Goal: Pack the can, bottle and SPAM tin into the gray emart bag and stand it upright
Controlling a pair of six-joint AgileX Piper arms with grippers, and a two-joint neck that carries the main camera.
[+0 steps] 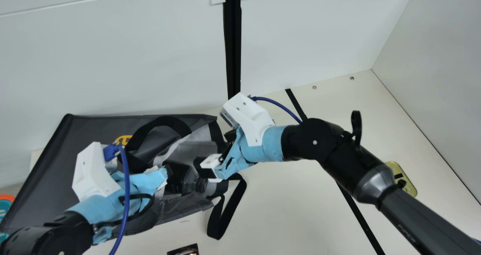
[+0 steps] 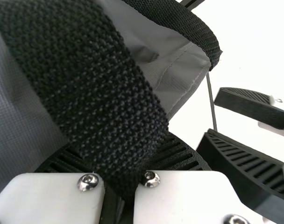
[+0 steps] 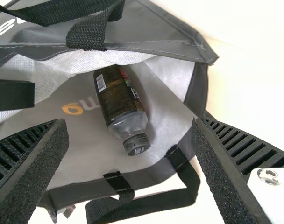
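Note:
The gray bag (image 1: 56, 165) lies flat, its mouth facing right. In the main view my left gripper (image 1: 167, 172) is over the bag near its opening; in the left wrist view my left gripper (image 2: 121, 163) is shut on the black strap (image 2: 86, 79). My right gripper (image 1: 212, 150) stands at the bag's mouth; seen from its wrist, the right gripper (image 3: 130, 128) is wide open with its fingers apart before the opening. The bottle (image 3: 121, 102) lies inside the bag, cap toward the mouth. A gold-lidded tin (image 1: 407, 180) rests on the table at the right, partly behind my right arm.
A loose black handle (image 1: 225, 213) hangs from the bag's mouth onto the table. A dark printed object (image 1: 184, 250) shows at the bottom edge. An orange and teal item (image 1: 5, 202) lies at the far left. White walls (image 1: 112, 59) stand behind the bag.

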